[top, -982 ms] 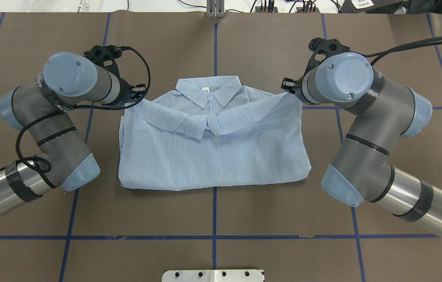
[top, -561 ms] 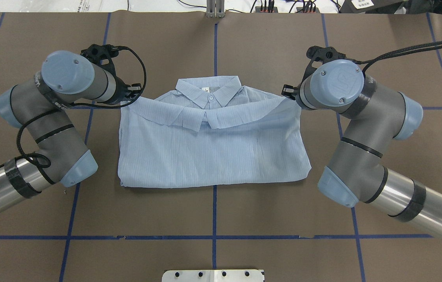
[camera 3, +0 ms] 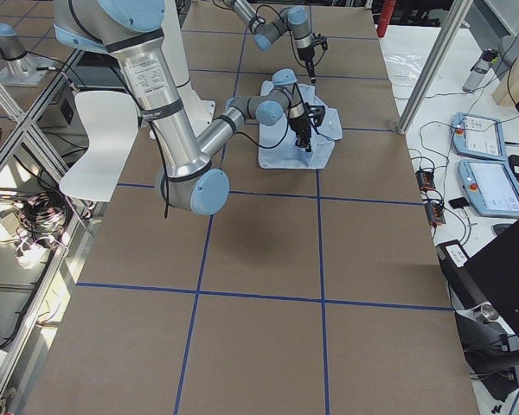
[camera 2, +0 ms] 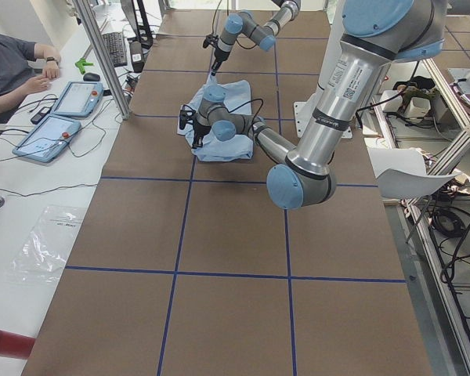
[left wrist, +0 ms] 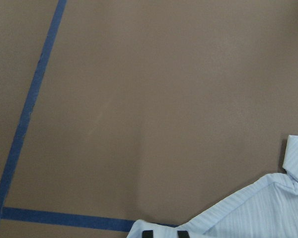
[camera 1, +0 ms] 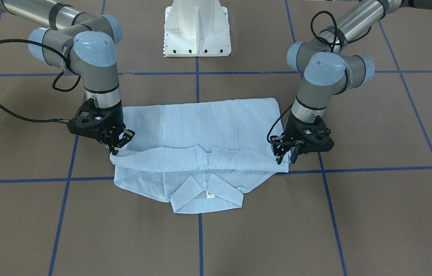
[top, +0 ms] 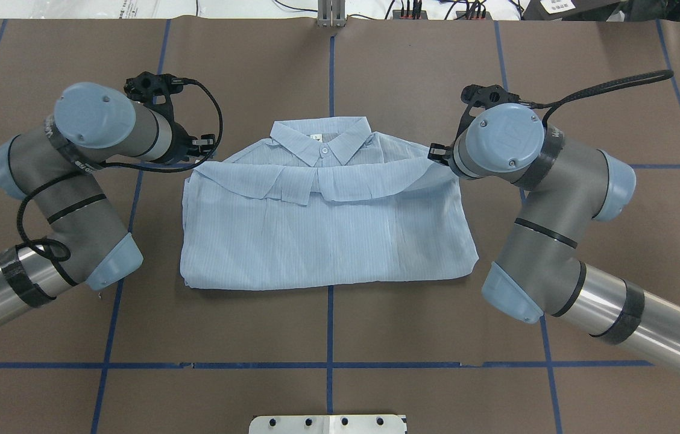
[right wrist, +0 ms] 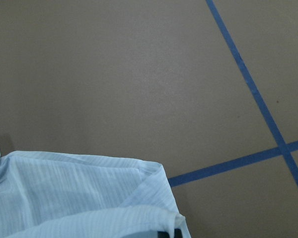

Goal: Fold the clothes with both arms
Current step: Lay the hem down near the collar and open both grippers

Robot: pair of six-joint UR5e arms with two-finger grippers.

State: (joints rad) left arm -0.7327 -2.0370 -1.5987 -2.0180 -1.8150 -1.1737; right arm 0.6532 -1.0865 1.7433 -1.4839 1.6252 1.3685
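Observation:
The light blue striped shirt (top: 328,241) lies folded on the brown table, collar (top: 322,140) on the far side, button fastened. A folded layer's edge runs across just below the collar. My left gripper (top: 200,155) is open at that edge's left corner, and my right gripper (top: 437,154) is shut on its right corner. In the front view the shirt (camera 1: 200,126) shows the right gripper (camera 1: 115,150) pinching the raised edge just above the table. The wrist views show only cloth corners (left wrist: 248,213) (right wrist: 79,188) and fingertips at the bottom edge.
The white pedestal base (camera 1: 197,27) stands at the robot's side of the table. Blue tape lines (top: 329,364) cross the brown surface. Cables and plugs lie along the far edge (top: 412,9). An operator (camera 2: 12,66) sits beside tablets in the left side view.
Both arms have drawn back a little toward the robot. The held edge, sagging in a V below the collar before, now lies straighter and flatter across the shirt.

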